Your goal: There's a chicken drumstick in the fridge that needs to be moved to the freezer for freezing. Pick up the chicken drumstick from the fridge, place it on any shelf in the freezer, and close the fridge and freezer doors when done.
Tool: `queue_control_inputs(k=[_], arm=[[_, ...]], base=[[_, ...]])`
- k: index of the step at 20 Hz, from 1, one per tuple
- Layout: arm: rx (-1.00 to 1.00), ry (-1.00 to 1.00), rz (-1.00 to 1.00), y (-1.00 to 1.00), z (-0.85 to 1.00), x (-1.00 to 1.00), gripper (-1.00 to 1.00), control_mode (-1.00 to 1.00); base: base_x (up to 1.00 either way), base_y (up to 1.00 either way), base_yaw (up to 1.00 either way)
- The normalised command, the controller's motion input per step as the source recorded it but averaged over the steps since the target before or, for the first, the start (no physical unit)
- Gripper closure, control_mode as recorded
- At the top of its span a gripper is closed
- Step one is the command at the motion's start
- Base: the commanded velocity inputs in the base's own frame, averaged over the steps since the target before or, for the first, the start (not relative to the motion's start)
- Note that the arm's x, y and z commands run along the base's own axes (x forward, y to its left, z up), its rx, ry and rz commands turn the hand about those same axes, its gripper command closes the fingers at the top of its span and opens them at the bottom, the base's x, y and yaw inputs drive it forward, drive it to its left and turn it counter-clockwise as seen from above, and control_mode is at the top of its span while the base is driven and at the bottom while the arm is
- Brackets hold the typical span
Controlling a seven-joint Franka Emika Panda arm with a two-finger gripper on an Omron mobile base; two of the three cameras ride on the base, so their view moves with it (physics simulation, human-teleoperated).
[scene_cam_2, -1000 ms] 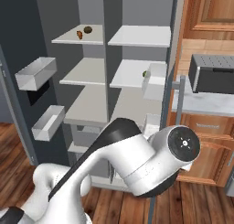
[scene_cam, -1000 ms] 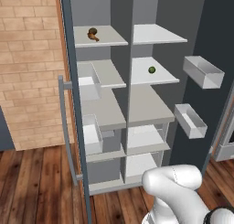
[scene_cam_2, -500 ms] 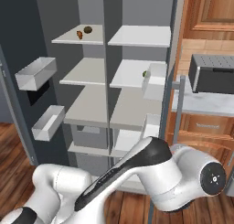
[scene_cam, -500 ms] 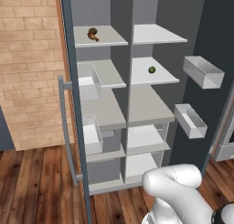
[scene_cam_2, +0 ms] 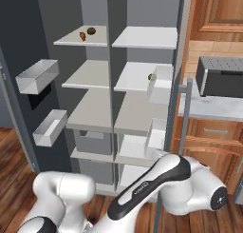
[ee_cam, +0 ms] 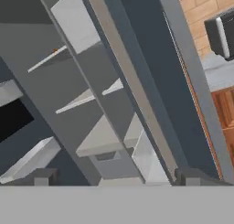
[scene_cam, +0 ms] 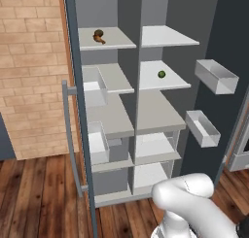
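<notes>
Left door hangs open. In the freezer beside it, the drumstick already lies on the top shelf, just beside a dark brown lump, so I'd guess only the door-closing is left. The fridge holds a green ball, and the right door is swung wide too. I'd get behind a door's outer face, push flat near the handle side and follow its arc. The arm is folded low before the bottom shelves. The tool is tilted, looking up along the right door's edge, tips spread wide, holding nothing.
</notes>
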Motion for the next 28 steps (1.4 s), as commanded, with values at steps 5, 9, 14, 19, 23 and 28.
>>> queue_control_inputs(k=[5,9,14,19,23,28], arm=[[0.14,0.00,0.15,-0.92,-0.06,0.27,-1.00,-1.00],[0.13,-0.06,0.14,-0.93,-0.03,0.10,-1.00,-1.00],[0.04,-0.20,0.04,-0.43,-0.26,0.30,-1.00,-1.00],[0.02,-0.23,0.00,-0.24,-0.39,0.40,-1.00,-1.00],[0.02,-0.27,0.12,-0.06,-0.29,0.13,-1.00,-1.00],[0.00,-0.16,0.14,0.00,-0.34,0.39,-1.00,-1.00]], base=[[0.00,0.00,0.00],[0.00,0.00,0.00],[0.00,0.00,0.00],[0.00,0.00,0.00],[0.00,0.00,0.00],[0.00,0.00,0.00]])
